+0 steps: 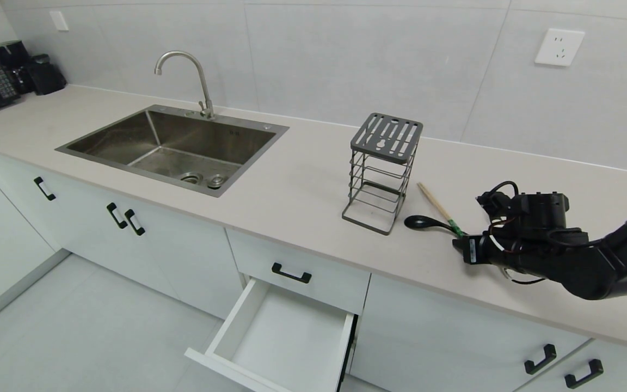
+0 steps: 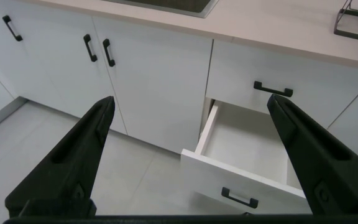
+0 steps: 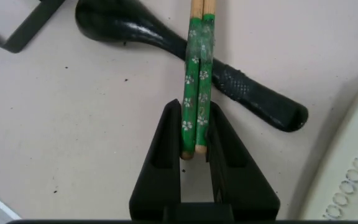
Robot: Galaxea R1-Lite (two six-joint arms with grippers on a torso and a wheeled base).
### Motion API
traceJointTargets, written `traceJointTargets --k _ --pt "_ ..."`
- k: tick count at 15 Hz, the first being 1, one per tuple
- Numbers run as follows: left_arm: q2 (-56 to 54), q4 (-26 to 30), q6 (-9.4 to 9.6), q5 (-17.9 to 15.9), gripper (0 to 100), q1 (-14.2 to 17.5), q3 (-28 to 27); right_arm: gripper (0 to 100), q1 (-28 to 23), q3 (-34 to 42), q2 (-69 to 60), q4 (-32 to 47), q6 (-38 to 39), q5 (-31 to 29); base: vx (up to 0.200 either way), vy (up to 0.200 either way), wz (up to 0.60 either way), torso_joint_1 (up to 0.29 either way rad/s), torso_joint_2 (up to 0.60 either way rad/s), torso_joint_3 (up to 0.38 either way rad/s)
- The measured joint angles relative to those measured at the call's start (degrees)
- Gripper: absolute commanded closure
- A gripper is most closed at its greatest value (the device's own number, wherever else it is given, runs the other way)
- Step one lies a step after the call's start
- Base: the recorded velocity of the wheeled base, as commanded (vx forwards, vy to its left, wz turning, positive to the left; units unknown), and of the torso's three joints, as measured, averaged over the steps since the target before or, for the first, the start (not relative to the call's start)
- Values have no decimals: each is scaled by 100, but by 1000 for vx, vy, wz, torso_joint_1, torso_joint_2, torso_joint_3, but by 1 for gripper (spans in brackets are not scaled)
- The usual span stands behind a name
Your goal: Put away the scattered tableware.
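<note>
head view: chopsticks [image 1: 437, 207] pinched by right gripper [image 1: 458, 241] point toward wall [image 1: 346, 54].

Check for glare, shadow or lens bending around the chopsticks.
Head view: even light, no glare on the chopsticks, counter edge only slightly bowed by the wide lens. Right wrist view: chopsticks evenly lit, small highlights on the black spoon.

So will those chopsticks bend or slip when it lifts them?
Probably stiff: the chopsticks look like straight wood, so they shouldn't droop. Pinched near one end by the right gripper, the two taped sticks may tilt but shouldn't scissor apart. They lie across the black spoon, so lifting might nudge it.
</note>
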Motion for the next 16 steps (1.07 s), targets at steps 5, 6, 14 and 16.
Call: traceJointTargets --k 5,6,14,16 --pt "0 0 0 -2 0 2 0 100 -69 306 -685 -7 7 26 0 0 0 0 0 0" --pt "0 0 0 0 0 2 0 100 -65 408 -862 -16 0 26 0 0 0 0 0 0" --pt "0 0 2 0 0 2 0 100 -39 1415 -1601 -1713 -61 182 0 0 0 0 0 0" --pt "0 0 2 -2 0 5 0 100 -39 1486 -1642 -2187 -83 187 0 0 0 0 0 0"
